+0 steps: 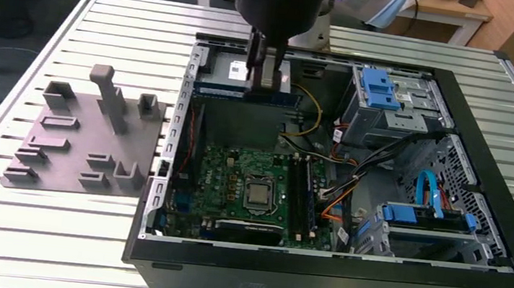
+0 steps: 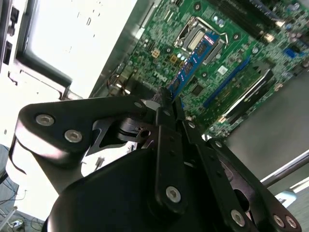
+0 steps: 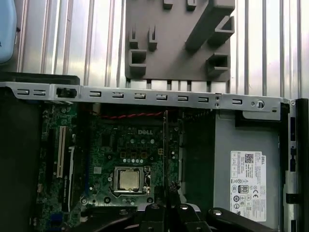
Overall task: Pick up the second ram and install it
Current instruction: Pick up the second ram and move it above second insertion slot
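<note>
- The second ram (image 1: 234, 93), a thin blue-green stick, hangs level over the open computer case (image 1: 490, 141), held by its upper edge and touching nothing below.
- The pincer (image 1: 266, 81) is clamped on the stick with its jaws drawn almost together, one on each flat face.
- In the second wrist view the stick (image 2: 193, 60) juts out from the pincer (image 2: 166, 100), well apart from the green motherboard (image 2: 227, 43) beneath.
- In the first wrist view the stick (image 3: 165, 145) shows edge-on as a thin dark line between the processor socket (image 3: 129, 180) and the grey power supply (image 3: 241, 145).
- A grey parts holder (image 1: 74, 138) rests on the slatted metal counter (image 1: 34, 235), beside the case at the exterior view's left.
</note>
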{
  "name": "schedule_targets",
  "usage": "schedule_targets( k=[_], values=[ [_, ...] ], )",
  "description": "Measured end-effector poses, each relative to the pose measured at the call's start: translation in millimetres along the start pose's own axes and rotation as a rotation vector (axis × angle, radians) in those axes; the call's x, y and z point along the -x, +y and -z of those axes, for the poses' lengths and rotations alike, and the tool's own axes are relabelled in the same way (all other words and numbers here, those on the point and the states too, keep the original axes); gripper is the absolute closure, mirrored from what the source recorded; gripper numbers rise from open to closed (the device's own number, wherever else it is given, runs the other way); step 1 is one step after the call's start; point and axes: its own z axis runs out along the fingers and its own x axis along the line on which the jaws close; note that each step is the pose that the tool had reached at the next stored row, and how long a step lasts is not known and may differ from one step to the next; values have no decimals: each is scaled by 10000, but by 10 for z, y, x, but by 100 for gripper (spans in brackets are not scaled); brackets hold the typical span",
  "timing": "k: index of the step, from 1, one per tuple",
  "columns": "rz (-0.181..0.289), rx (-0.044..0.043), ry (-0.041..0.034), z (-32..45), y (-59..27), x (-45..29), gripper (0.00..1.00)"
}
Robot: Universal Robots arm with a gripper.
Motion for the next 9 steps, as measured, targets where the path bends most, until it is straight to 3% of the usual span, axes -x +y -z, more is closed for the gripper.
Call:
schedule_targets(
  k=[9],
  values=[
    [0, 16, 0, 13, -232, -6, 86]
  ],
)
